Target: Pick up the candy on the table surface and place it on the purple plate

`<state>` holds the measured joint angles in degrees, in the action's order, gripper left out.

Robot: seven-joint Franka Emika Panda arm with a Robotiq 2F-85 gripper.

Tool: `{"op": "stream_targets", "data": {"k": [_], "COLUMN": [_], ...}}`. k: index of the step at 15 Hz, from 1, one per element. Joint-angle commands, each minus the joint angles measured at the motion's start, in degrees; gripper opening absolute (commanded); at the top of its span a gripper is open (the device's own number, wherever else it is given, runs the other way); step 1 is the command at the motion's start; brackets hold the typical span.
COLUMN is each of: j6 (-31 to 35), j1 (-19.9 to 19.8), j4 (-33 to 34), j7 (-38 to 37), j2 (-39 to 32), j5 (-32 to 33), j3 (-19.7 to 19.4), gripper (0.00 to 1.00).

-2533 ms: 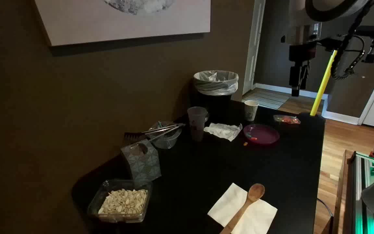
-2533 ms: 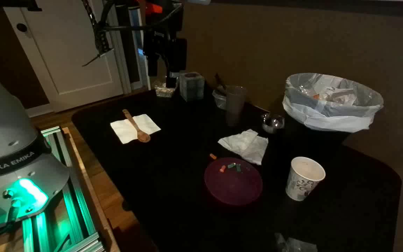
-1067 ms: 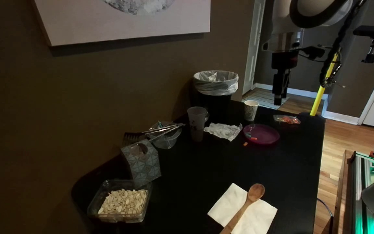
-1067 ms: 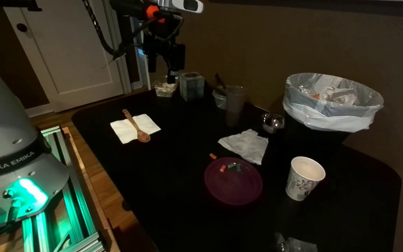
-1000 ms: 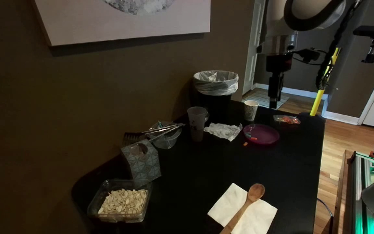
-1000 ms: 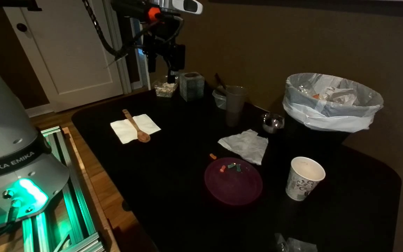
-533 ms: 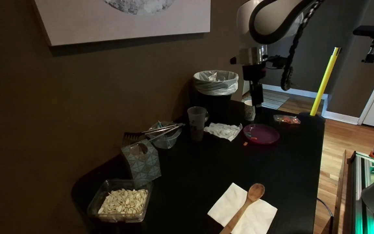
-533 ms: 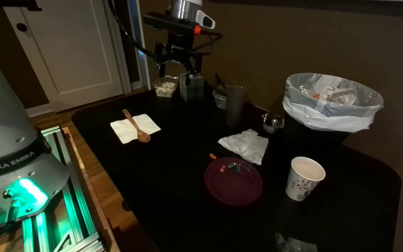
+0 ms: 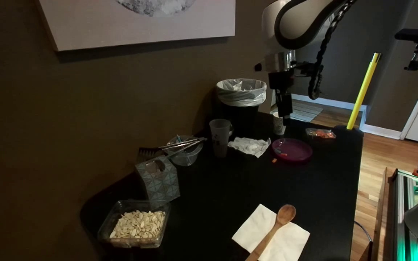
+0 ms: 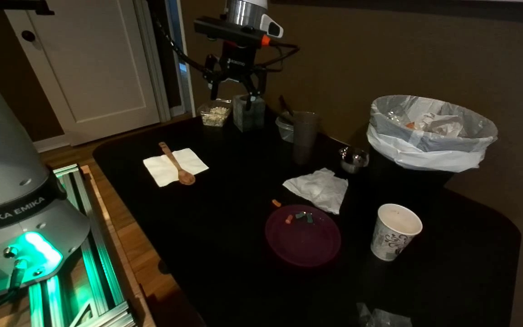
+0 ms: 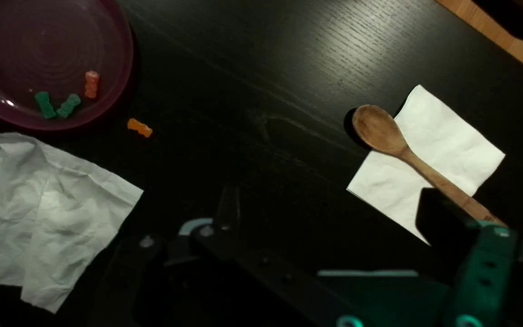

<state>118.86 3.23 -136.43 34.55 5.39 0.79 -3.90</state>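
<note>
Hand point(image 10: 231, 99) is up well above the tabletop point(image 10: 220, 236), jaws spread wide, nothing btwn them. Target = orange candy point(image 11: 139, 127), on the tabletop just outside the purple plate point(image 11: 50, 45) rim, not touching per wrist view. Plate holds 1 red-orange pc point(image 11: 91, 84) + 2 green pcs point(image 11: 69, 106), so prob one left to go. Key rel: in wrist view candy is up & left of the jaws; long axis slants upper L to lower R, looks nearer in line w/ the jaw-to-jaw dir than across it. IMO next: shift that way, rotate wrist approx a quarter turn to pinch the short side, then descend. Watch plate rim & crumpled paper point(image 11: 57, 213), both near; a jaw could clip either. Carry after should be short.
</note>
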Motion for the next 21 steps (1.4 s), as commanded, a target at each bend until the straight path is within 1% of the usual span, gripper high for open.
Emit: {"op": "stream_targets", "data": {"k": [1,4,6,7,8,9,11,13,14,16,17,19,21], "j6": [-2.77,-5.84,-6.04,-6.06,-7.03,-4.70,-4.86,-4.88,-2.79,1.09,2.70,5.87,9.45], "j1": [-2.13,-5.08,-7.13,-8.01,-8.84,-8.65,-9.73,-9.85,-10.39,-11.42,-12.18,-13.34,-14.59], "j4": [4.61,9.04,10.80,11.28,12.06,9.17,10.21,10.80,9.04,6.69,5.73,4.00,1.74], "j7": [15.16,26.33,27.28,27.47,26.10,25.75,25.71,25.68,29.84,36.96,40.64,45.86,49.96], "j2": [-4.83,-9.94,-13.19,-14.64,-16.49,-12.19,-14.99,-16.15,-15.19,-15.24,-15.47,-15.93,-16.04], "j5": [-2.47,-3.60,-1.74,-1.79,-2.58,-1.64,-1.59,-1.57,-2.41,-1.73,-3.01,-3.75,-6.63], "j3": [-1.35,-2.51,-2.76,-2.77,-2.70,-1.86,-1.84,-1.72,-1.36,-1.34,-1.40,-1.66,-1.54], "gripper": [1.00,1.00,1.00,1.00,1.00,1.00,1.00,1.00,1.00,1.00,1.00,1.00,1.00]}}
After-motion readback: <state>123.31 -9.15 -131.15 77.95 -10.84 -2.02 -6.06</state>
